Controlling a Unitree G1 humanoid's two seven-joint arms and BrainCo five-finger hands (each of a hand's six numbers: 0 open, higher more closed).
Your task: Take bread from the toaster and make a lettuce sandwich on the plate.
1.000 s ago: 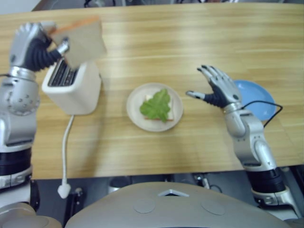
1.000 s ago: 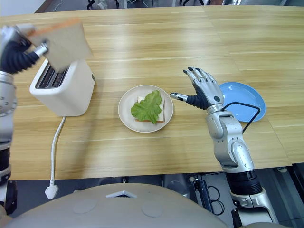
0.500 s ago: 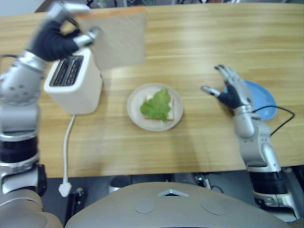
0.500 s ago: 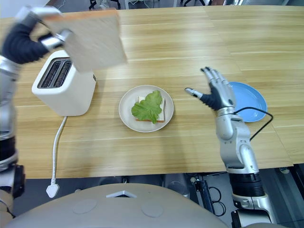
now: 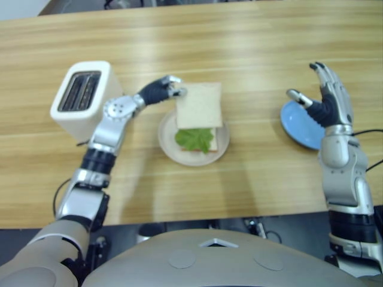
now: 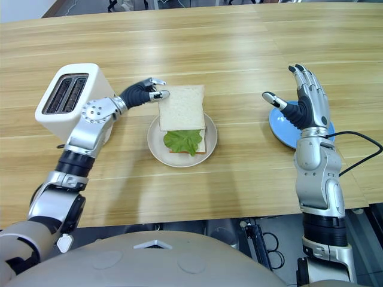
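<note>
**Moved from toaster (image 6: 69, 98) to plate (image 6: 154, 143): the bread slice (image 6: 181, 107)**

Its edge pinched in the left hand (image 6: 143, 92), the bread slice sits over the lettuce (image 6: 182, 140), offset toward the plate's far rim. Released there, it may overhang, tip, and slide onto the desk (image 6: 209, 54). The right hand (image 6: 305, 104) is raised, fingers spread and empty.

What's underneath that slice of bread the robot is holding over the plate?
A lettuce leaf sticks out below the top slice, with an edge of a lower bread slice beside it, all on the plate. The rest of both is covered.
</note>
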